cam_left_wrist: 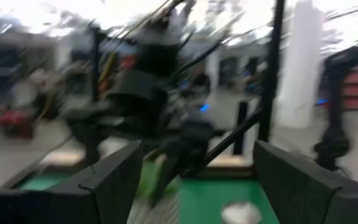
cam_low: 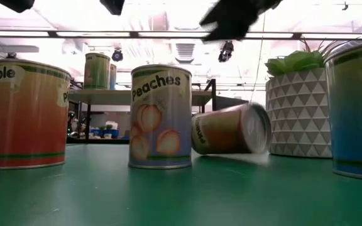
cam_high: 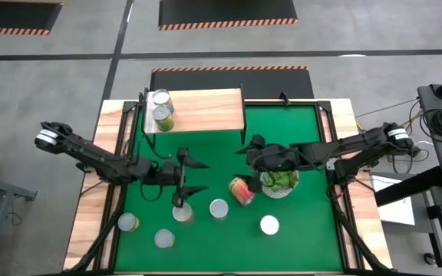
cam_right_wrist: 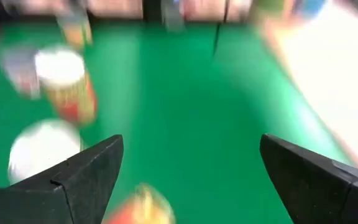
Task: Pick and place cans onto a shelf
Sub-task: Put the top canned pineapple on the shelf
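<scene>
Closest to my overhead camera, the left gripper (cam_high: 196,176) hangs jaws apart above the mat (cam_high: 305,238) near its middle, with the right gripper (cam_high: 245,146) also spread wide near the shelf (cam_high: 206,107), which stands at the mat's far edge with two cans (cam_high: 162,110) at its left end. At table height I see an upright peaches can (cam_low: 161,117) beside a tipped can (cam_low: 232,129) and the white pot (cam_low: 299,113). Both wrist cameras are blurred, showing parted fingers (cam_right_wrist: 79,180) and some green.
</scene>
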Robot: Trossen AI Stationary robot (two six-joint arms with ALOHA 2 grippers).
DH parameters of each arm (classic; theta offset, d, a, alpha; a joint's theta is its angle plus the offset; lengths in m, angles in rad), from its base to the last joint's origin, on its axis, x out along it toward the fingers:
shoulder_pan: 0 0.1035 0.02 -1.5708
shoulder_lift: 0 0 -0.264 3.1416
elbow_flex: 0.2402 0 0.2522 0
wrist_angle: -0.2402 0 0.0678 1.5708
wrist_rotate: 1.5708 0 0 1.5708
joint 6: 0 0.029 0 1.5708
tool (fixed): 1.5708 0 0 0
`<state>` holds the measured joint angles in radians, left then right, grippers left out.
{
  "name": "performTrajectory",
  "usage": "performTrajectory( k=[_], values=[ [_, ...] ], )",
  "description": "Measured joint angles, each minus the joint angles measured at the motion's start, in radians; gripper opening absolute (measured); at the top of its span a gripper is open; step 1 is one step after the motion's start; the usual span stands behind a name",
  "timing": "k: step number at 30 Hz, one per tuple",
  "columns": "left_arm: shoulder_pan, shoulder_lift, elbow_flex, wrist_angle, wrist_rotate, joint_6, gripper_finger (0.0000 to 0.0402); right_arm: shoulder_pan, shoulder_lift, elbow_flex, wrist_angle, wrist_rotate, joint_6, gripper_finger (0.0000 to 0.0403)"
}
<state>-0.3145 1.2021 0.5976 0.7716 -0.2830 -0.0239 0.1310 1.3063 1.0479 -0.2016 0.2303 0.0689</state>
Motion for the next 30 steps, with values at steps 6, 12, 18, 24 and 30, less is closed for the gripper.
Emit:
performTrajectory(
  k=[6, 12, 18, 24, 30],
  values=[
    [-0.001, -0.067, 0.0, -0.165, -0.075, -0.053, 0.0286, 0.018, 0.086, 0.162, -0.442, -0.012, 0.273, 0.0365],
    [-0.001, -0.149, 0.0, -0.319, -0.075, -0.049, 0.0286, 0.03, 0.197, 0.276, -0.578, -0.162, 0.457, 0.0365],
    [-0.001, -0.233, 0.0, -0.47, -0.075, -0.086, 0.0286, 0.031, 0.313, 0.351, -0.643, -0.243, 0.446, 0.0365],
    [-0.001, -0.278, 0.0, -0.563, -0.075, -0.127, 0.0286, 0.015, 0.423, 0.425, -0.703, -0.238, 0.459, 0.0365],
    [-0.003, -0.284, 0.0, -0.573, -0.074, -0.143, 0.0286, 0.008, 0.513, 0.487, -0.789, -0.229, 0.494, 0.0365]
  ],
)
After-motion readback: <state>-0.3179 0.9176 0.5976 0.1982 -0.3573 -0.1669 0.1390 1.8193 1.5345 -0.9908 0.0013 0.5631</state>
